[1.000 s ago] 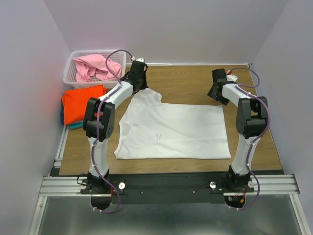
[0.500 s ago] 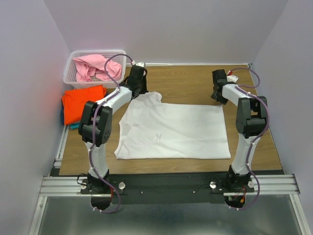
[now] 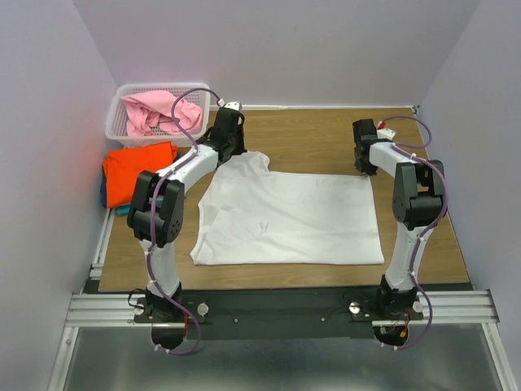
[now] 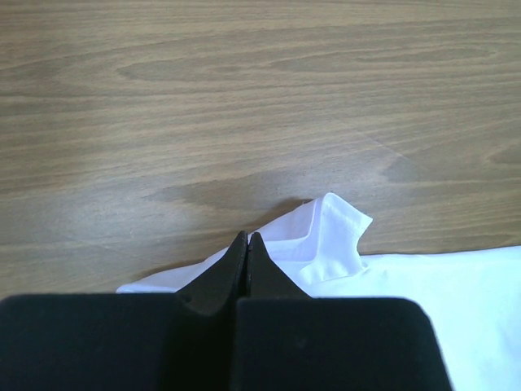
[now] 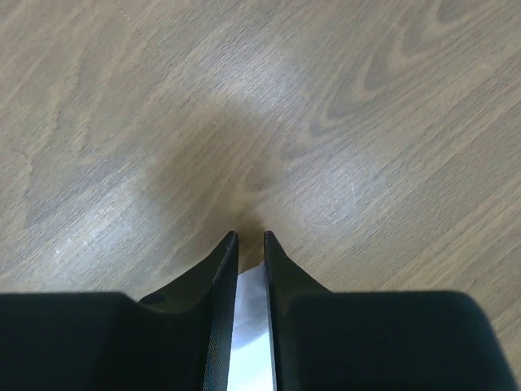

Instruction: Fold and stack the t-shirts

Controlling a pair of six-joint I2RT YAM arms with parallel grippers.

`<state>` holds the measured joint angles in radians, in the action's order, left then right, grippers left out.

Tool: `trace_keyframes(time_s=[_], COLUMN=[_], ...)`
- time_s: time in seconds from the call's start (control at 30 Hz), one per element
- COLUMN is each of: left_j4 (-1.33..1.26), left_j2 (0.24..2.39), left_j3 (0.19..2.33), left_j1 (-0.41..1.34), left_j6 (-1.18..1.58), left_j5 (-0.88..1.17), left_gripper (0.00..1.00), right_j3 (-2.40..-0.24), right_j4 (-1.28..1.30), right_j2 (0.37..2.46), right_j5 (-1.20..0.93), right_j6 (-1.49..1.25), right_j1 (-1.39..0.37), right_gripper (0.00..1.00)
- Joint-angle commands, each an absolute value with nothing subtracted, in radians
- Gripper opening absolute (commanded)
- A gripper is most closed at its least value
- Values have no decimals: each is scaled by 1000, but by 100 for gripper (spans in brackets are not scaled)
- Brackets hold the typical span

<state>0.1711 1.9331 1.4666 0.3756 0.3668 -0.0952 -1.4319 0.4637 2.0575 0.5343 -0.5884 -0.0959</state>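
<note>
Two arms work the far edge of a white t-shirt (image 3: pixel 293 216) spread flat across the middle of the wooden table (image 3: pixel 309 134), its neck end to the left and its hem to the right. The left gripper (image 4: pixel 247 239) is clamped tight on the far-left sleeve, where the cloth puckers into a small raised fold at its tips. The right gripper (image 5: pixel 250 238) sits low at the far-right corner with its jaws a slit apart and a sliver of white cloth between them, not visibly pinched. An orange t-shirt (image 3: pixel 134 173) lies folded at the table's left edge with a teal t-shirt (image 3: pixel 126 209) showing beneath it, and a pink t-shirt (image 3: pixel 159 110) is heaped in the basket (image 3: pixel 114 124) at the far left. The likely hazard is an uneven hold. If the right jaws catch only the very edge of the hem, or miss it, that corner would probably slip free on the lift while the left side rises, skewing the fold. The left hold, seemingly on the sleeve alone, could also drag the body into wrinkles rather than carry it over cleanly.
</note>
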Motion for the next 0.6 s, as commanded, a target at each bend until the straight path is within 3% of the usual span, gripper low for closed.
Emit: trace_keyframes(time_s=[0.0, 0.2, 0.3, 0.33, 0.57], left_j4=[147, 143, 140, 138, 124], left_j2=[1878, 1861, 1853, 1848, 1810], left_j3=[1445, 1433, 1424, 1414, 1371], left_j1=[382, 383, 385, 385, 388], left_j6=[365, 365, 370, 373, 380], left_j5=[-83, -78, -75, -75, -74], left_gripper=[0, 0, 0, 0, 0], right_j3=[-1413, -1393, -1382, -1379, -1342], right_j4=[466, 466, 466, 466, 465], right_j2=[2060, 2039, 2026, 2023, 1954], right_j5=[554, 552, 546, 537, 529], right_j6=[-594, -598, -597, -597, -584], right_j1=[-89, -91, -89, -89, -89], right_gripper=[24, 18, 9, 1, 1])
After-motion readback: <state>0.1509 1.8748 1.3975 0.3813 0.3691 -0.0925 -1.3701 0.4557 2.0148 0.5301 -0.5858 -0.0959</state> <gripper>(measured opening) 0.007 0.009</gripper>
